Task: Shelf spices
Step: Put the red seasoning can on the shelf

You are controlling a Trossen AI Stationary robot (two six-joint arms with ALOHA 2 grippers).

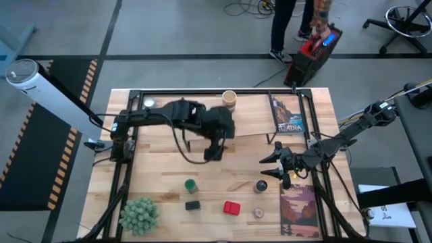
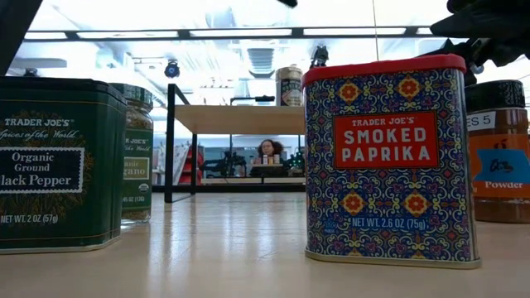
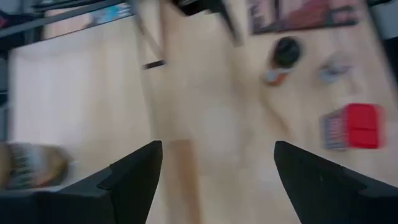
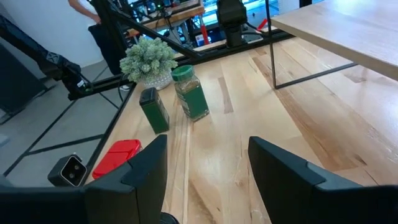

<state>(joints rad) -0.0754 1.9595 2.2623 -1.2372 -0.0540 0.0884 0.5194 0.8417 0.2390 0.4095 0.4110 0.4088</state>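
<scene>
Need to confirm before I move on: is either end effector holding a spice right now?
No. Left end effector and right end effector both stand open, nothing between their fingers.

Fuzzy green plant ball (image 1: 139, 214) at the table's near left corner; two picture-cover books (image 1: 299, 210) along the right side; person's legs (image 1: 289, 27) beyond.

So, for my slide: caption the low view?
Table-level close-up: red-lidded smoked paprika tin and dark black pepper tin in front, shelf behind.
</scene>
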